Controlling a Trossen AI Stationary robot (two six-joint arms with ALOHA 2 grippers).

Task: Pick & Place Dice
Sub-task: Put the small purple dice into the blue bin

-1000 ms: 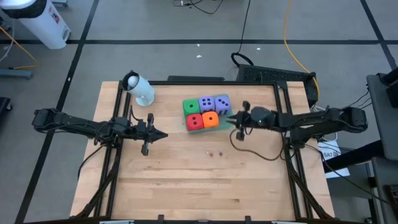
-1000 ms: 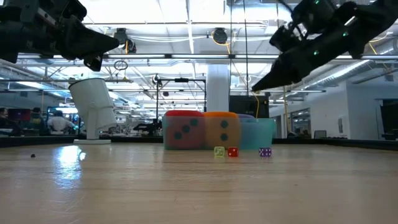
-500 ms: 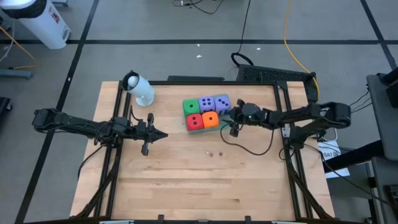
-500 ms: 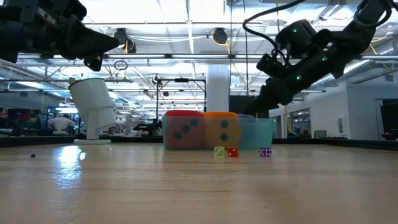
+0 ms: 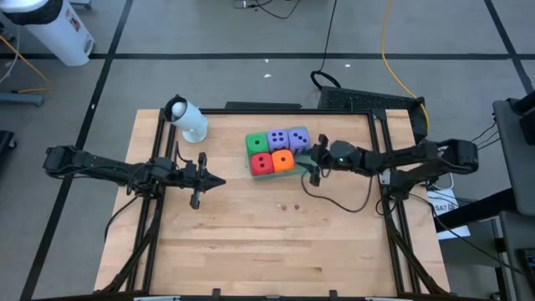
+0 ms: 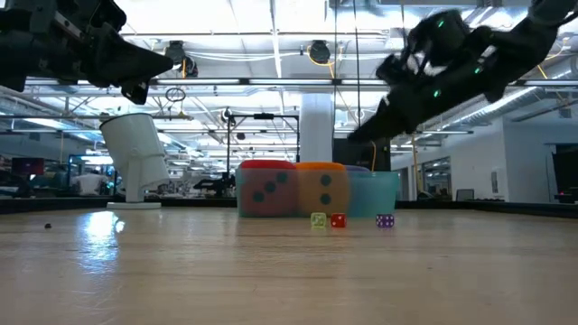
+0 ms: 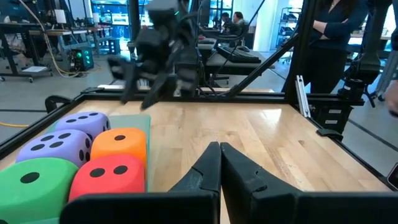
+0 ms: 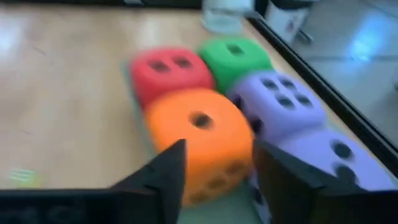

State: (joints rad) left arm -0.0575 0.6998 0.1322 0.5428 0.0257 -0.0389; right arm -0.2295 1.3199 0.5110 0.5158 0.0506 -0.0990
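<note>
So my right pincer (image 5: 311,164) is moving just off the 3 o'clock side of the dice cluster, fingers spread, with the orange die (image 8: 200,140) close by but not between them yet. The dice are packed tight near the far middle of the surface (image 5: 251,242): green die (image 5: 256,143) and two purple dice (image 5: 288,139) in the far row, red die (image 5: 262,164) and the orange one in the near row, all touching, in what looks like a pale green tray. My left pincer (image 5: 219,181) is pressed together and hangs over the surface out at about 9 o'clock from the cluster, doing nothing. Here's what worries me: the orange die is jammed up against the red one and a purple one, so if I close off-centre a finger could catch the purple neighbour and drag it along, or shove the whole block sideways. They also look squishy, so a shallow grip could let it pop out on the lift. Oh, and there are three tiny dice (image 6: 337,220) at 6 o'clock from the cluster that a dropped die could scatter.
</note>
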